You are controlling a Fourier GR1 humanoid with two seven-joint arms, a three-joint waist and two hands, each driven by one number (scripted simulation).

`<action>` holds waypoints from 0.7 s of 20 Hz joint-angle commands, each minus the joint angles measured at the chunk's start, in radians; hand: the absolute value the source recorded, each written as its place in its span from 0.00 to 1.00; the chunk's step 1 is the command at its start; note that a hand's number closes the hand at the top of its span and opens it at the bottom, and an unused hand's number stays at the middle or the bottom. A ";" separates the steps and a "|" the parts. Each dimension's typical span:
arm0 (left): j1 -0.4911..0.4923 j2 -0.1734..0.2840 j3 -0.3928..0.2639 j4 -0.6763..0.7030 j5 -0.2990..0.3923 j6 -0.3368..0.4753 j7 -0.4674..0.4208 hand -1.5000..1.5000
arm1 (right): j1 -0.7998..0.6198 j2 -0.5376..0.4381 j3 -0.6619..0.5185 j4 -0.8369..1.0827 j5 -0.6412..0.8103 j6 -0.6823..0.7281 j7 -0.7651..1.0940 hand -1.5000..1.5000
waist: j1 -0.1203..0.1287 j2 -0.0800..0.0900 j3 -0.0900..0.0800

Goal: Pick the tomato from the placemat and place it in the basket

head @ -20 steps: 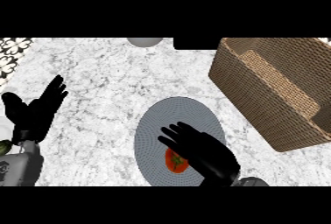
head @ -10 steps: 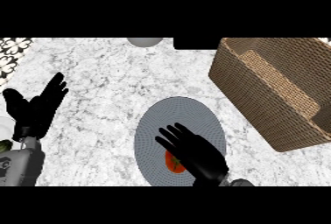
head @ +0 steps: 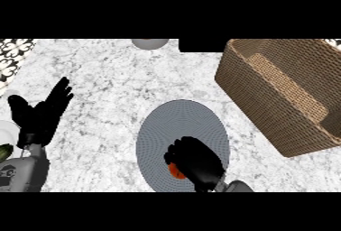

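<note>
A round grey placemat (head: 183, 122) lies on the marble counter near the view's lower middle. On its lower part sits the red tomato (head: 175, 171), mostly hidden under my right hand (head: 196, 161), whose fingers are curled down round it. A woven brown basket (head: 286, 90) stands at the upper right, apart from the mat. My left hand (head: 41, 115) rests open at the left edge, fingers pointing up.
A grey round object (head: 149, 43) shows at the counter's far edge, top middle. A dark patterned strip (head: 13, 56) runs along the upper left. A white and green item (head: 5, 140) peeks in at the left edge.
My right hand has moved left and its fingers have curled from spread to closed over the tomato. The left hand has stayed put.
</note>
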 commanded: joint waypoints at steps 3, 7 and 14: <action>0.053 0.009 0.004 -0.093 0.003 -0.016 0.050 0.50 | 0.009 0.032 0.030 0.063 0.058 -0.013 0.000 1.00 | 0.003 0.011 0.005; -0.001 0.010 0.021 -0.017 0.027 -0.034 0.018 0.50 | -0.044 0.044 -0.015 0.087 -0.024 -0.001 0.193 1.00 | 0.010 0.014 0.004; -0.010 -0.003 0.001 -0.029 -0.002 -0.011 0.006 0.50 | -0.020 0.046 -0.266 0.056 -0.232 -0.158 0.686 1.00 | 0.020 0.037 0.010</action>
